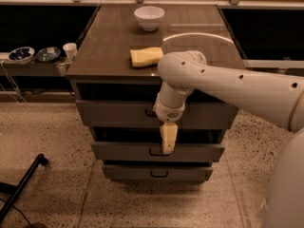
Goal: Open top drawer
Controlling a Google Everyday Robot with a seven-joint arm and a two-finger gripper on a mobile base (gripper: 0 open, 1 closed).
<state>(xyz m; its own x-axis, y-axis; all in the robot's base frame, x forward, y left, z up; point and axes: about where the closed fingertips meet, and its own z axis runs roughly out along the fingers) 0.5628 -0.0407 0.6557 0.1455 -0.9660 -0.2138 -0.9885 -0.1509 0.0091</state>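
The top drawer (114,114) is the widest grey front, just under the dark tabletop (114,56), with a dark gap above it. Its black handle (149,113) shows only at its left end; my wrist covers the rest. My gripper (167,139) points straight down below that handle, in front of the gap between the top and middle drawers. Its tip hangs over the middle drawer's handle (156,152). It holds nothing that I can see.
A white bowl (149,17) and a yellow sponge (147,56) lie on the tabletop. The middle drawer (118,152) and bottom drawer (128,172) are below. Bowls (21,54) and a cup (70,50) sit on a low shelf at left. A black leg (21,189) lies on the floor.
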